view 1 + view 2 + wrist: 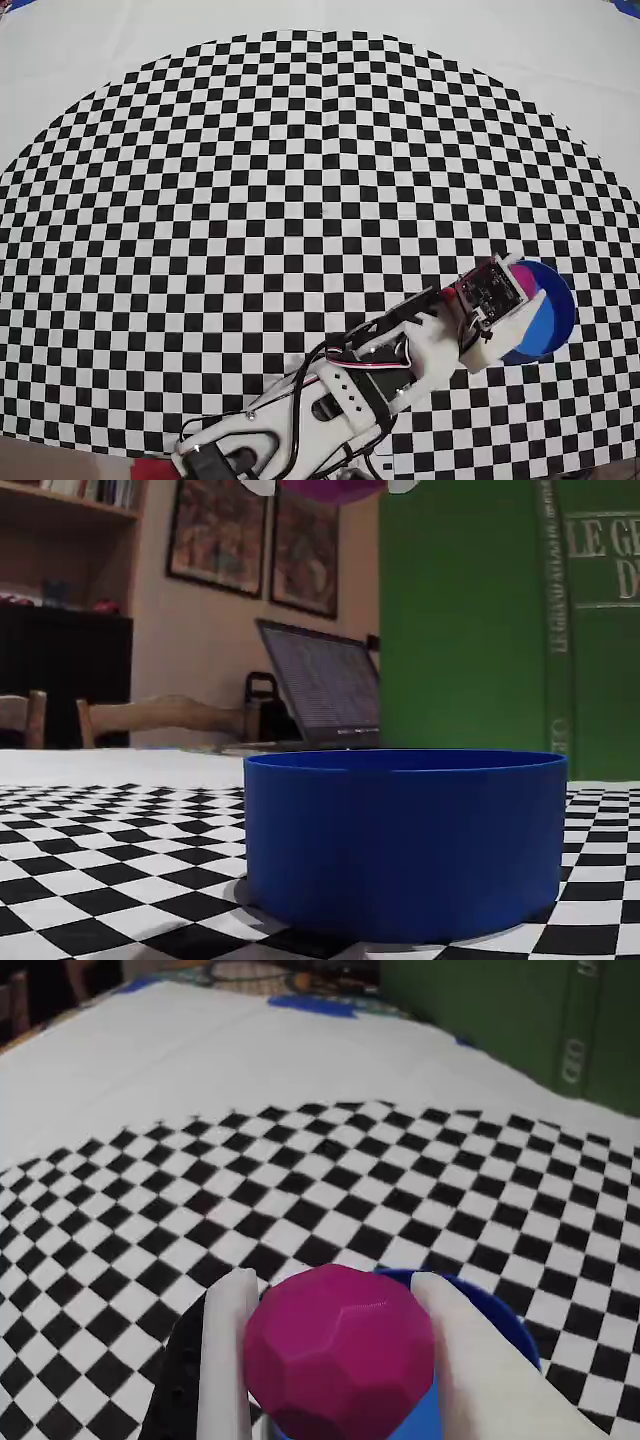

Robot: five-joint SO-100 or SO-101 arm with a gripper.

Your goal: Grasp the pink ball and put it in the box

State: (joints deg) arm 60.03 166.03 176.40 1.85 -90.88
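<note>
Overhead view: gripper [522, 290] over box [556, 318] near mat's right edge, pink ball [524, 273] peeking out; wrist view: fingers [228, 1360] pinching ball, blue rim just beneath; fixed view: ball high above tub, straight drop looks right.

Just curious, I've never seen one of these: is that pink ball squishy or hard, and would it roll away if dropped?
The pink ball probably is hard: its flat facets look undented between the tool fingers. It may roll little, on those facets.
</note>
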